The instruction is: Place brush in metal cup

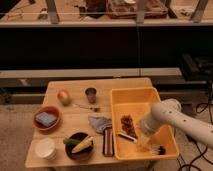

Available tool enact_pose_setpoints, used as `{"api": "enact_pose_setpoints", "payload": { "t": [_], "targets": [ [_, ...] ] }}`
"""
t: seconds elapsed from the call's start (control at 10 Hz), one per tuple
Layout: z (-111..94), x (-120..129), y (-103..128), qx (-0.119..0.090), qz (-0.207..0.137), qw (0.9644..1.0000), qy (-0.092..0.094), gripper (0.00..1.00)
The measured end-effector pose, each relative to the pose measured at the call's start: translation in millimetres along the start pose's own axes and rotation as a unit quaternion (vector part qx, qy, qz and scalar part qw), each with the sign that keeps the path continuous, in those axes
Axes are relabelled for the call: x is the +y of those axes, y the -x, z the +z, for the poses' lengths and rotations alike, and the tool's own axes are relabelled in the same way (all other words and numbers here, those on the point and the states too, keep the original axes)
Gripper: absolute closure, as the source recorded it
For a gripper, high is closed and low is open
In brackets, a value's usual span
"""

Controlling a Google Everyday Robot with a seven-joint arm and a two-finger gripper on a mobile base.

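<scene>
The brush (pixel 128 137) lies flat in the yellow bin (pixel 120 105), with its dark end to the left and its small dark bristle head (pixel 159 149) near the bin's front right corner. My gripper (pixel 144 142) is down inside the bin, right over the middle of the brush, and hides that part of the handle. The arm (pixel 172 117) reaches in from the right. The metal cup (pixel 91 94) stands upright on the wooden table (pixel 115 85), left of the bin's far corner and well away from the gripper.
An apple (pixel 63 96) and a short thin utensil (pixel 85 106) lie near the cup. A grey cloth (pixel 99 123) and a dark red bar (pixel 107 141) lie left of the bin. At the left front are a red bowl (pixel 46 118), a white paper cup (pixel 45 148) and a dark bowl (pixel 79 145). Brown bits (pixel 128 123) sit in the bin.
</scene>
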Motion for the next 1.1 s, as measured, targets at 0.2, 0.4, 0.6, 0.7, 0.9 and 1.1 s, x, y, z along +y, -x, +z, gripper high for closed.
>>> {"api": "enact_pose_setpoints", "payload": {
  "t": [0.2, 0.4, 0.6, 0.7, 0.9, 1.1],
  "targets": [
    [-21, -1, 7, 0.0, 0.0, 1.0, -0.002, 0.2],
    [-26, 1, 2, 0.005, 0.014, 0.9999, -0.002, 0.2],
    [-12, 4, -10, 0.021, 0.029, 0.9993, -0.005, 0.2],
    [0, 6, -16, 0.03, 0.036, 0.9989, -0.008, 0.2],
    [20, 11, -24, 0.039, 0.044, 0.9982, -0.012, 0.2],
    [30, 15, -29, 0.038, 0.05, 0.998, -0.01, 0.2]
  ]
}}
